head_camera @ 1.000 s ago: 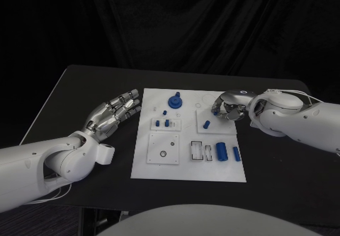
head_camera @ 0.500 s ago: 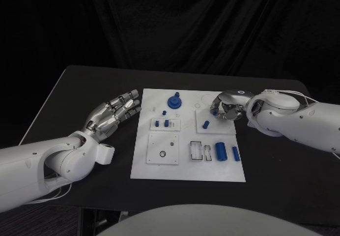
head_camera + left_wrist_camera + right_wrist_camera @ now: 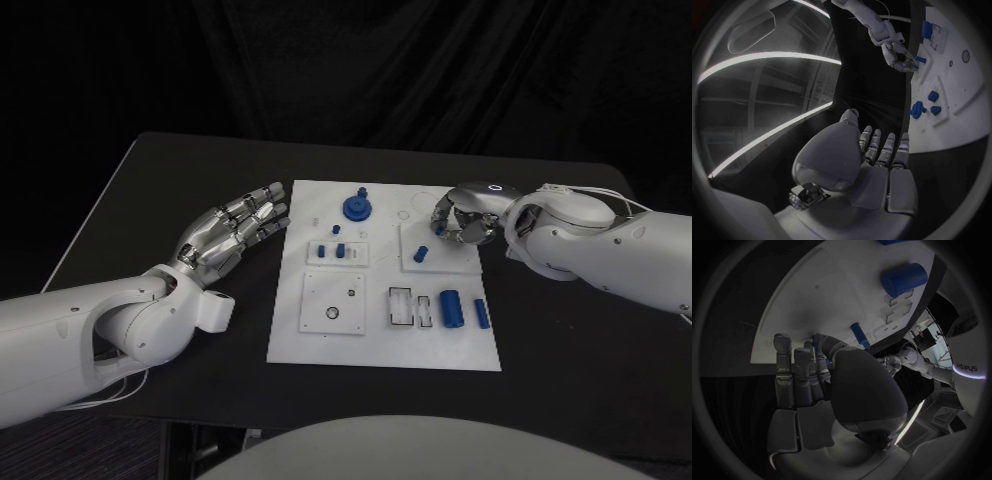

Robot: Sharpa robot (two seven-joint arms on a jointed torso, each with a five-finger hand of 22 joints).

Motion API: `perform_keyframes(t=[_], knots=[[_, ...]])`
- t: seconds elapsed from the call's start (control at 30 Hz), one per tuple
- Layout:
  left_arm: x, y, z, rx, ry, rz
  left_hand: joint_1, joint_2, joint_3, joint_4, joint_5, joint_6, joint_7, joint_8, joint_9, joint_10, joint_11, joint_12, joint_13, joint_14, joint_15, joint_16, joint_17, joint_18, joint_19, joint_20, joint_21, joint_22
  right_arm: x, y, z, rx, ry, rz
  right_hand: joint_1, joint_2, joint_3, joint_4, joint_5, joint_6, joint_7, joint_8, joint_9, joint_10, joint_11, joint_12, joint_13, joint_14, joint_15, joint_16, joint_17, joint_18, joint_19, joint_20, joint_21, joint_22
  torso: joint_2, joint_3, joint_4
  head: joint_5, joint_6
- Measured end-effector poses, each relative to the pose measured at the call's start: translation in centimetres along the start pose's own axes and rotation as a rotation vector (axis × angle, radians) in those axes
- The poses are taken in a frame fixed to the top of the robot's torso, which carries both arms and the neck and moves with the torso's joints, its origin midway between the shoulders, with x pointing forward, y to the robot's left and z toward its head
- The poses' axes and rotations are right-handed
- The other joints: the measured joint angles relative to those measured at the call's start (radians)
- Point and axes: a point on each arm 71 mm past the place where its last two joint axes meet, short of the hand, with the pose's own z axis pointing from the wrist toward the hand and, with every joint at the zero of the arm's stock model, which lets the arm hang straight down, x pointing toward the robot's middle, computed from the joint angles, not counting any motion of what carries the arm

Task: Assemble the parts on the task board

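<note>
The white task board lies mid-table. My left hand hovers flat and open just off the board's left edge, its fingers straight and apart, holding nothing. My right hand hangs over the board's far right part with its fingers curled in. A sliver of a small blue part shows pinched between its thumb and fingers. A blue peg stands in a small square plate just beside that hand, also seen as the peg. A round blue part stands at the far middle.
Two small blue pieces sit in a plate left of the peg. Two blue cylinders lie at the board's near right beside rectangular slots. A plate with round holes is at the near left. Black table surrounds the board.
My right hand has shifted very slightly over the board's far right part. The left hand and the parts on the board have stayed put.
</note>
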Motion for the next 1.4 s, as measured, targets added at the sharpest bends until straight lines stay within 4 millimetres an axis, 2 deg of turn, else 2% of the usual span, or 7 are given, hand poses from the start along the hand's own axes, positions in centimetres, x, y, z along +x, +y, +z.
perform_keyframes(t=[0.17,0.23,0.57,0.63,0.87,1.0,1.4], knots=[[0.0,0.0,0.0,0.000,0.002,-0.001,0.000,0.000,0.003,-0.003,0.000,0.004,0.004,0.000,0.000,0.004,0.004,0.004,0.001,0.003,0.003,0.005,0.001,0.000,0.003,0.003,0.004,0.004,-0.4,0.0,-0.4,-0.003,-0.028,0.001,0.003,0.003,-0.003,-0.003,0.000,0.000,0.000,0.002,0.000,0.000,0.000,0.000,-0.004,0.000,0.000,-0.004,-0.007,0.000,0.000,0.000,0.000,0.000,0.001,0.0000,-0.0001,0.001,0.000],[0.0,0.0,0.0,0.000,0.003,-0.002,0.000,0.000,0.003,-0.003,0.000,0.004,0.004,0.000,0.001,0.004,0.004,0.004,0.001,0.003,0.003,0.009,0.001,0.000,0.004,0.004,0.004,0.005,-0.9,0.1,-0.5,-0.008,-0.046,-0.001,0.005,0.004,-0.003,-0.003,0.000,0.000,0.000,0.002,0.029,0.000,0.000,0.000,-0.003,0.000,0.000,-0.004,-0.007,0.000,0.000,0.000,0.000,0.000,0.001,0.0000,-0.0001,0.002,0.000],[0.0,0.1,0.1,0.000,0.007,-0.005,0.002,0.000,0.006,-0.006,0.001,0.007,0.007,0.000,0.001,0.007,0.007,0.005,0.001,0.007,0.007,0.009,0.001,0.000,0.007,0.007,0.004,0.008,-3.3,1.6,-1.3,-0.050,-0.134,-0.002,0.006,0.005,-0.003,-0.003,0.004,-0.003,0.003,0.002,0.030,0.007,0.000,-0.009,-0.008,0.000,0.000,-0.012,-0.011,0.000,0.004,-0.004,-0.004,0.000,0.001,0.0001,-0.0007,0.007,0.000],[0.0,0.1,0.1,0.000,0.009,-0.006,0.007,-0.001,0.006,-0.006,0.004,0.007,0.007,0.000,0.001,0.007,0.007,0.008,0.001,0.007,0.007,0.009,0.001,0.000,0.007,0.007,0.004,0.009,-3.4,2.1,-1.6,-0.064,-0.137,0.003,0.006,0.005,-0.003,-0.003,0.004,-0.004,0.004,0.002,0.044,0.007,0.000,-0.009,-0.008,0.000,0.000,-0.012,-0.012,0.000,0.004,-0.004,-0.004,0.000,0.001,0.0001,-0.0008,0.010,0.000],[0.0,0.1,0.1,0.000,0.013,-0.010,0.007,-0.001,0.007,-0.007,0.004,0.005,0.010,0.000,0.001,0.007,0.007,0.008,0.001,0.007,0.007,0.012,0.001,0.000,0.007,0.007,0.004,0.009,-2.6,5.6,-2.6,-0.151,-0.117,0.039,0.006,0.005,-0.003,-0.003,0.005,-0.011,0.004,0.002,0.063,0.007,0.000,-0.014,-0.012,0.000,0.000,-0.012,-0.011,0.000,0.004,-0.004,-0.004,0.000,0.001,0.0000,-0.0010,0.017,0.000],[0.0,0.1,0.1,0.000,0.014,-0.011,0.007,-0.001,0.008,-0.008,0.004,0.004,0.011,0.000,0.001,0.003,0.010,0.008,0.001,0.007,0.007,0.012,0.001,0.009,0.007,0.007,0.004,0.010,-1.5,7.9,-2.8,-0.210,-0.091,0.050,0.006,0.005,-0.003,-0.003,0.009,-0.011,0.004,0.002,0.063,0.011,0.004,-0.017,-0.013,0.000,0.000,-0.012,-0.009,0.000,0.004,-0.004,-0.004,0.000,0.001,-0.0005,-0.0007,0.021,0.000],[0.1,0.1,0.1,0.000,0.018,-0.014,0.007,-0.001,0.008,-0.008,0.004,0.004,0.011,0.000,0.001,0.007,0.014,0.008,0.001,0.007,0.007,0.012,0.002,0.008,0.011,0.011,0.007,0.012,1.0,13.2,-0.7,-0.339,-0.022,-0.045,0.005,0.005,-0.003,-0.003,0.009,-0.014,0.003,0.008,0.063,0.044,-0.004,-0.026,-0.021,0.014,-0.007,0.001,0.007,0.000,0.009,-0.009,0.005,0.000,0.001,-0.0002,-0.0007,0.029,0.000]])
